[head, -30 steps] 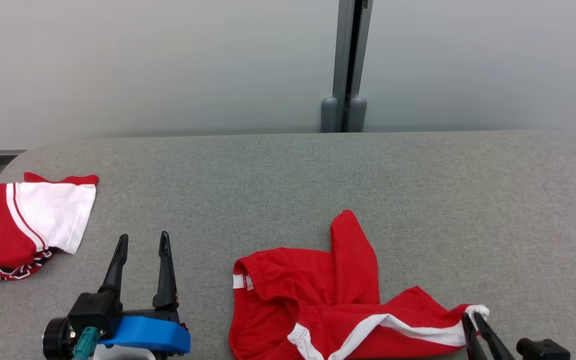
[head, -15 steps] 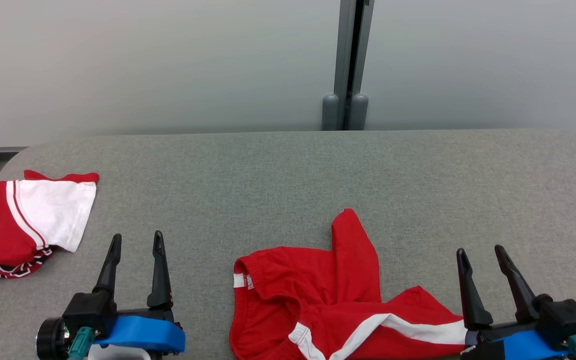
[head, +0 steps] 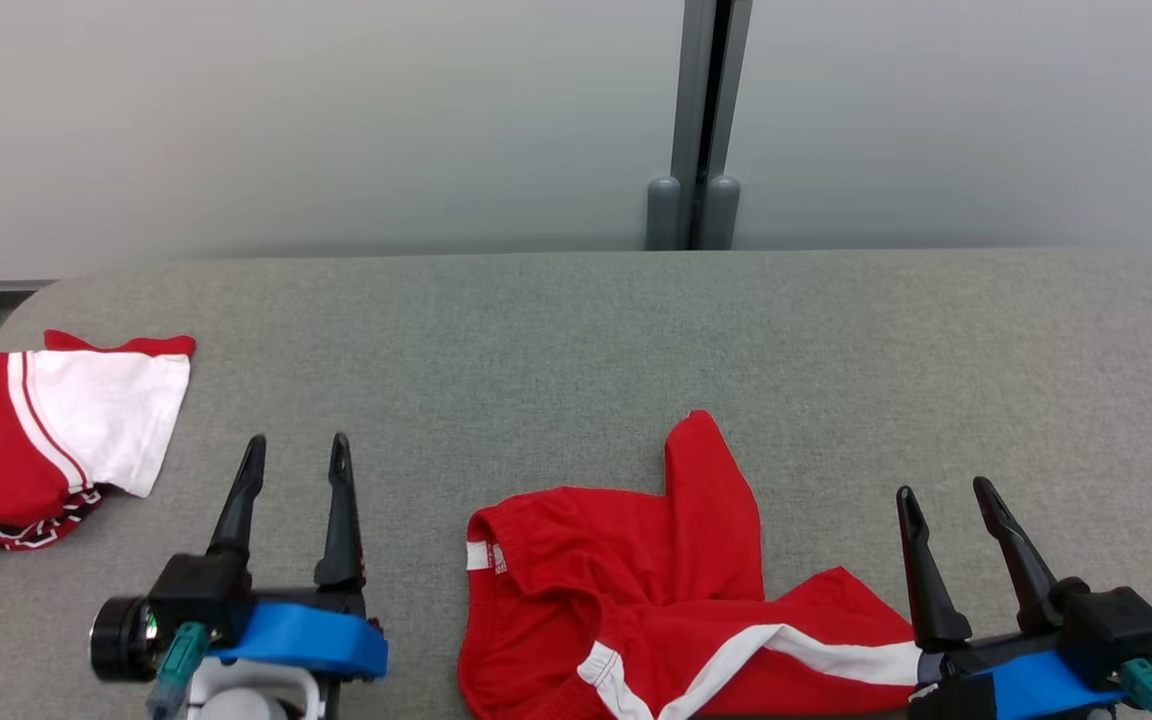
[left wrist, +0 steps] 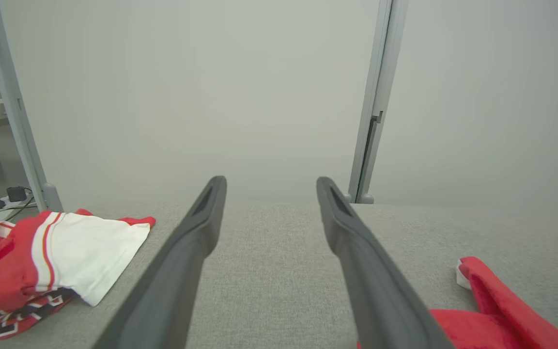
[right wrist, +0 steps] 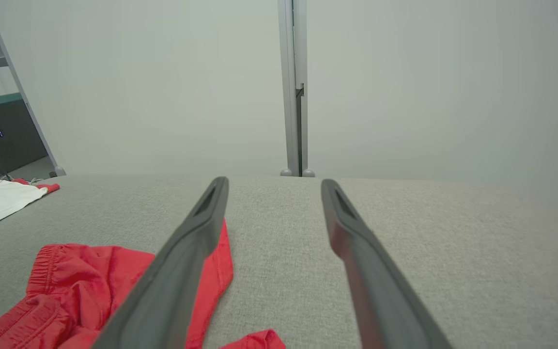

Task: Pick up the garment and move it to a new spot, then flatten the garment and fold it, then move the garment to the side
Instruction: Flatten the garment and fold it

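My R gripper (head: 942,490) is released: jaws spread wide, nothing btw them. It sits right by the end of the garment's (head: 626,590) striped leg; can't tell if it touches. L gripper (head: 298,440) is the same, spread and empty, apart from the cloth.

The garment, red shorts, lies crumpled on the grey table (head: 576,330) near the front edge, at my R gripper's 9 o'clock and my L gripper's 3 o'clock. One leg (head: 706,470) pokes toward 12, the other trails toward 3 w/ a white stripe (head: 816,650). The elastic waistband (head: 476,560) faces 9.

My read: light, limp, thin fabric. It won't hold shape and will drape and bunch. Not fragile, prob not slippery on this felt-like top. Best hold imo is the waistband corners, one per gripper, pinching both layers at the thick elastic so it hangs flat.

A second red-white pile (head: 56,430) sits at my L gripper's 10 o'clock, well apart.
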